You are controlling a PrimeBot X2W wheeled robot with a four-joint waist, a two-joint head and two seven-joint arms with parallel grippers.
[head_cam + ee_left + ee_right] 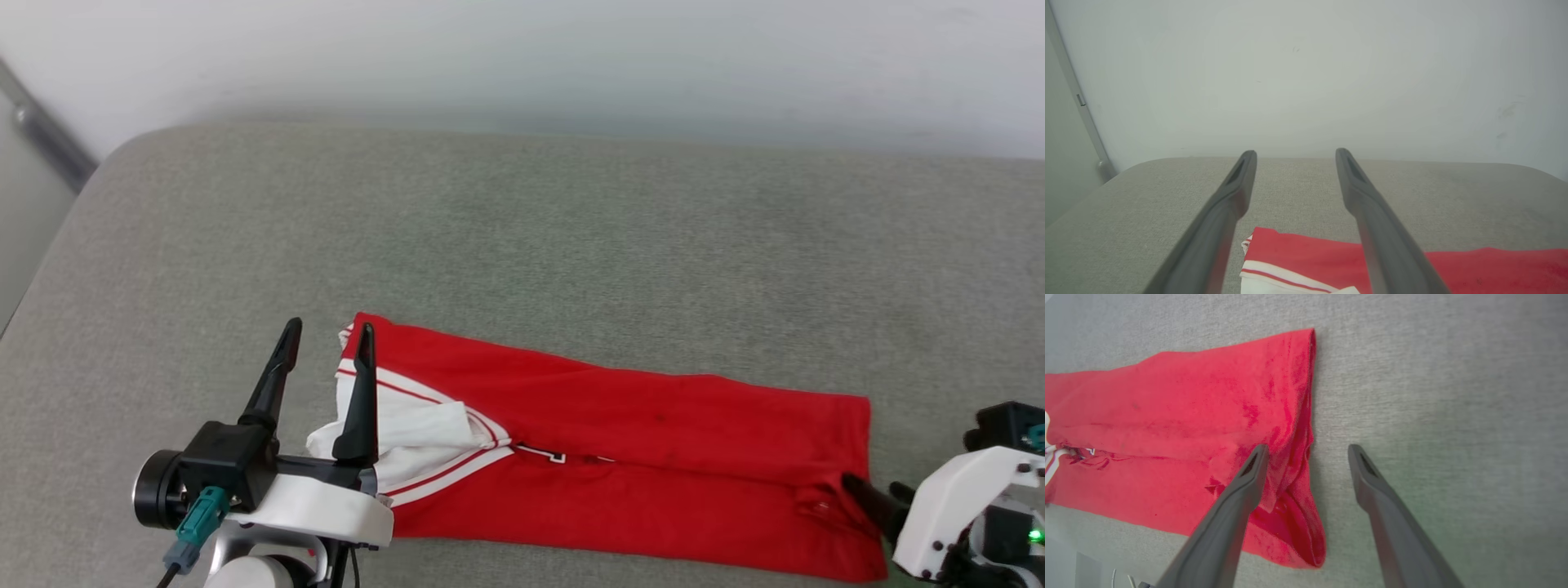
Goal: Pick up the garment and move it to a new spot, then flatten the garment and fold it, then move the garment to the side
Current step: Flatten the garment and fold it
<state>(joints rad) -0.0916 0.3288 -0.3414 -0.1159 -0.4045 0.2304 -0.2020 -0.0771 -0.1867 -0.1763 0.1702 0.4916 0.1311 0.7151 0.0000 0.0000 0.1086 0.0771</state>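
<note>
The garment (637,457) lies on the near part of the cushion (522,229), folded into a long red band. Its long axis runs across the robot from left to right, and the right end sits a little nearer than the left. The white sleeve and the striped collar are at its left end and the hem is at its right end.

The right gripper (875,488) is at the hem end, at the near corner. In the right wrist view it (1308,448) is spread and holds nothing. One finger is over the loose hem fold and the other is over bare cushion just beside the garment, so the hem edge passes between them. Whether the finger already touches the cloth is hard to say from this angle.

The left gripper (329,327) is at the collar end. It is also spread and empty, and its fingers point away from the robot. One finger crosses in front of the white sleeve and the other stands just left of the garment. Its wrist view (1296,153) looks almost level, so this arm seems held flat and somewhat above the cloth.

Each arm is nearest to its own end. The next fold, I judge, needs a grasp at the hem end only, and the right one is closer to that.

Beyond the garment there is bare cushion, then the pale wall (522,57).
</note>
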